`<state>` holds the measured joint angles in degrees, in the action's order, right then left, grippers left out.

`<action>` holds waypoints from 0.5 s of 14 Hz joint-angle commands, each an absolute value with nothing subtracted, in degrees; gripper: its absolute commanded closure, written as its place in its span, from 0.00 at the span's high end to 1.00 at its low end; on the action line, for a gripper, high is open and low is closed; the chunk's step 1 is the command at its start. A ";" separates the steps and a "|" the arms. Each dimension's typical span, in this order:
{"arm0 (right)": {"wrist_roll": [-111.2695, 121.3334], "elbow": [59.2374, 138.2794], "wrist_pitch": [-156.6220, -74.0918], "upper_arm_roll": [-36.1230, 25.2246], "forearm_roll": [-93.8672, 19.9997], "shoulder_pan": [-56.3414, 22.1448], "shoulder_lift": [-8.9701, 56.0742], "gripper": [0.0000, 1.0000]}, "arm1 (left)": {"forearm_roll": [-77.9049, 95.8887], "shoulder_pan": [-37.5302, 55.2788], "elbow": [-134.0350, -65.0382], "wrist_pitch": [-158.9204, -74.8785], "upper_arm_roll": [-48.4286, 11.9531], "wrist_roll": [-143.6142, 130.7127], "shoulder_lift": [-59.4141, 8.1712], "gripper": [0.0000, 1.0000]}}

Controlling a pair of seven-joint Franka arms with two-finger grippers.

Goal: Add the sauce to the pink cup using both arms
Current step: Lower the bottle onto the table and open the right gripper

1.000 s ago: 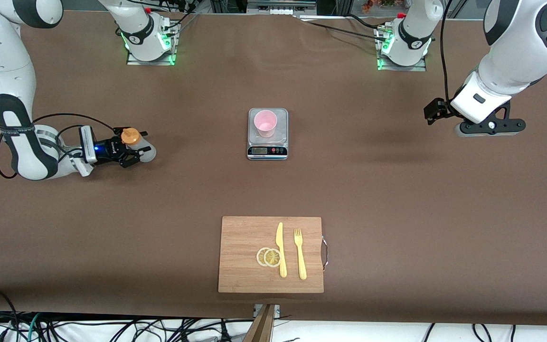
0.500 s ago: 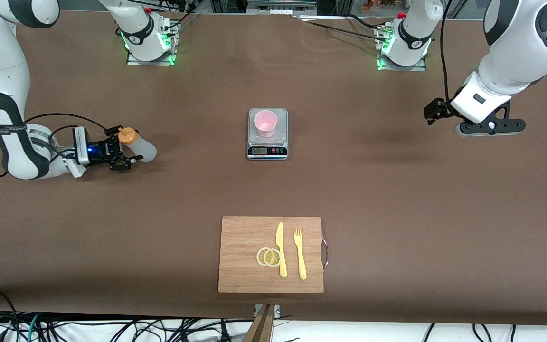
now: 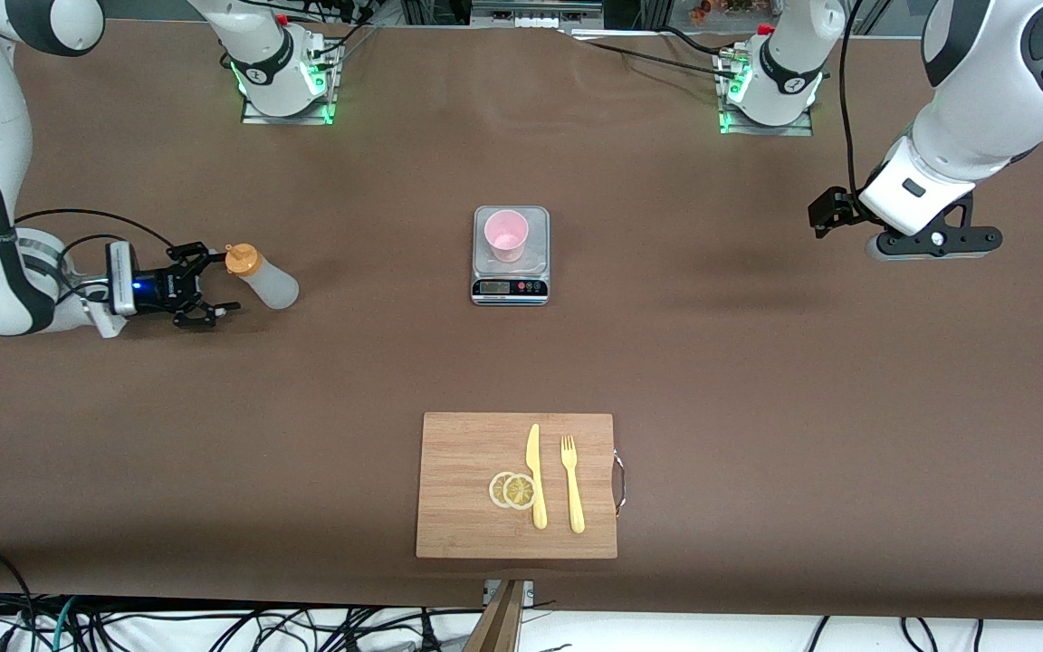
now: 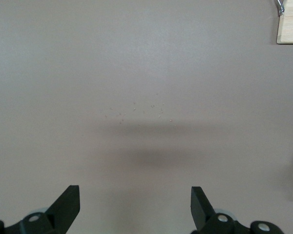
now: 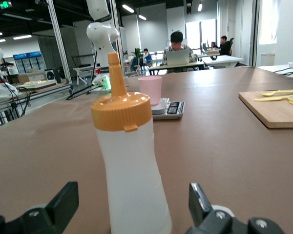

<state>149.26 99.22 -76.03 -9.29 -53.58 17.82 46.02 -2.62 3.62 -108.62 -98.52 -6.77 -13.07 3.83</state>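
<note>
The sauce bottle (image 3: 268, 282), whitish with an orange nozzle cap, stands on the brown table toward the right arm's end. My right gripper (image 3: 216, 281) is low beside it, open and empty, with its fingers clear of the bottle. In the right wrist view the bottle (image 5: 129, 165) stands just ahead of the open right gripper (image 5: 134, 204). The pink cup (image 3: 506, 234) sits on the scale's steel plate at mid-table and also shows in the right wrist view (image 5: 150, 90). My left gripper (image 3: 933, 244) hangs open and empty over bare table at the left arm's end (image 4: 135, 204), and that arm waits.
The small scale (image 3: 510, 288) holds the cup. A wooden cutting board (image 3: 467, 489) lies nearer the front camera, with a yellow knife (image 3: 535, 475), a yellow fork (image 3: 571, 484) and two lemon slices (image 3: 512, 490) on it.
My right gripper has drawn back from the bottle toward the right arm's end of the table. The bottle stays standing where it was. The left arm has not moved.
</note>
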 commanded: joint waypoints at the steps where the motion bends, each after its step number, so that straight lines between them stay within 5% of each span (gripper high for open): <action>1: 142.59 93.71 -72.09 -9.75 -50.46 19.25 46.23 1.00 | -3.25 3.16 -108.63 -97.91 -7.29 -13.01 4.04 1.00; 7: 117.21 78.87 -68.38 -9.23 -50.36 19.17 45.88 1.00 | -3.25 3.08 -108.63 -97.82 -7.29 -13.01 4.04 1.00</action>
